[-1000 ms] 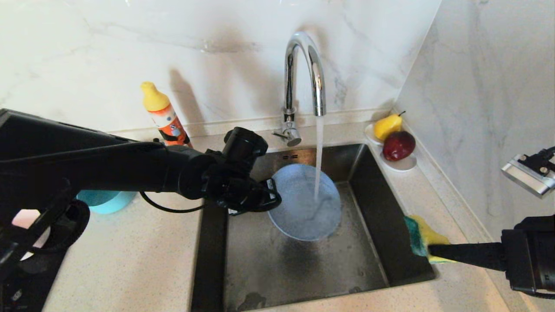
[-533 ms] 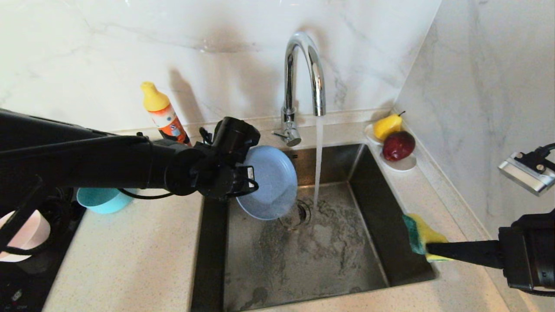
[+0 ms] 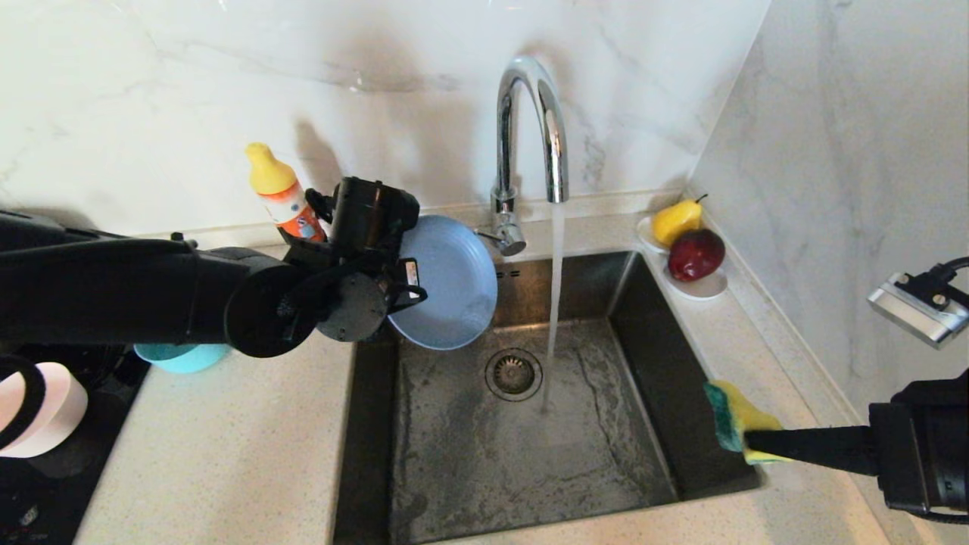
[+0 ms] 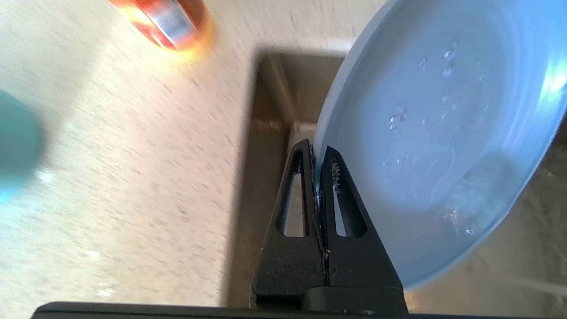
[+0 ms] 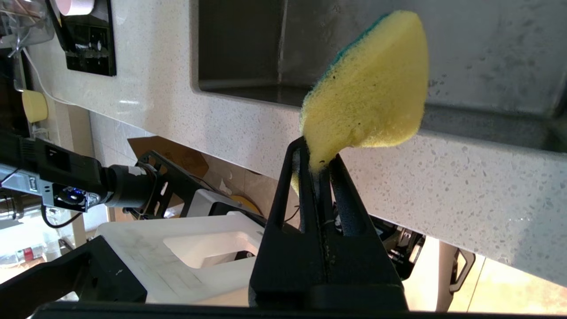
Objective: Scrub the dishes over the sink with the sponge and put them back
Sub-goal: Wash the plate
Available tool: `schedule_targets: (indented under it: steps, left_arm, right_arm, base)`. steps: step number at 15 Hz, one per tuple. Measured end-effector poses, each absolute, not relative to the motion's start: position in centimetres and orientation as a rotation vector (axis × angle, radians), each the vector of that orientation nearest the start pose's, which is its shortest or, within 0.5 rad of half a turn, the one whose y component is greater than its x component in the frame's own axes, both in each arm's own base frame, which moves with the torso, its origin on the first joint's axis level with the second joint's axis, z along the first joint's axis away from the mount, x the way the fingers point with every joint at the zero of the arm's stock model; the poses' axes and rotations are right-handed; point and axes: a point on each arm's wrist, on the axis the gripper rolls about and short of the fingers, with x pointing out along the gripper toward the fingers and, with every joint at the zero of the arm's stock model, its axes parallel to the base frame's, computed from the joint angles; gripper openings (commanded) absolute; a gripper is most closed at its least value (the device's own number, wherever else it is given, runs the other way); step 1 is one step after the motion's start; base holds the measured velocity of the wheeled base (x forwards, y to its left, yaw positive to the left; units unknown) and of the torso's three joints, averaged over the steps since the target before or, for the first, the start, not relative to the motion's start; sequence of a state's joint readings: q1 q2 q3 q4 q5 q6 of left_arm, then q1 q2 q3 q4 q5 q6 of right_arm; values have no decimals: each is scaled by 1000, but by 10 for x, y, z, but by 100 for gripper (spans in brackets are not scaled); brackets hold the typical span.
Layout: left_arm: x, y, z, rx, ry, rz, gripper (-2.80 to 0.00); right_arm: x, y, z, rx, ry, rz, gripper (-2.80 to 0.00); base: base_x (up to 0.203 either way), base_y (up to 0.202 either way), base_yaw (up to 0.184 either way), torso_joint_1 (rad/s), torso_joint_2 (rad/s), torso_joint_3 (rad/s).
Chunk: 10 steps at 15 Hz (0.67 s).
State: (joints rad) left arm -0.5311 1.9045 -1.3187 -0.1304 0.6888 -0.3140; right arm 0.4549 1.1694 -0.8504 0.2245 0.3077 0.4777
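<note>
My left gripper [image 3: 400, 294] [image 4: 316, 148] is shut on the rim of the grey-blue plate [image 3: 450, 288] [image 4: 443, 133]. It holds the wet plate tilted on edge over the back left corner of the sink [image 3: 658, 356]. The plate is clear of the water stream [image 3: 555, 288]. My right gripper [image 3: 749, 439] [image 5: 316, 153] is shut on the narrow end of the yellow and green sponge [image 3: 730, 420] [image 5: 372, 88], above the sink's front right rim. The teal bowl [image 3: 182, 356] and the pink bowl [image 3: 45, 409] stand on the left, partly hidden by my left arm.
The chrome tap [image 3: 530, 129] runs onto the sink floor beside the drain [image 3: 513, 373]. An orange bottle with a yellow cap [image 3: 284, 200] stands behind my left gripper. A white saucer [image 3: 708, 286] with a pear and an apple sits at the back right corner.
My left gripper has lifted the plate out of the water stream, up and to the left, and turned it more upright. The drain now shows. The right gripper with the sponge has stayed put.
</note>
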Motion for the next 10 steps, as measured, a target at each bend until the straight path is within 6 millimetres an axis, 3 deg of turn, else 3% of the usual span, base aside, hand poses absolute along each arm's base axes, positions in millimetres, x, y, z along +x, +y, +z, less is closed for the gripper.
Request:
schedule_targets:
  steps: [5,7,10]
  left_arm:
    - [289,-159,233,-91,300,148,-280]
    - [266,-148,243,-127,312,33,-280]
    - [229,-132,241,-171,371,-189,-280]
  right_arm:
    - [133,75,243,400,728,605,-280]
    - [127,76,252,393,717,633,-280]
    - [121,78,264,391,711,688,-280]
  base:
    - [0,0,0,0,0,0]
    - [0,0,0,0,0,0]
    - [0,0,0,0,0,0]
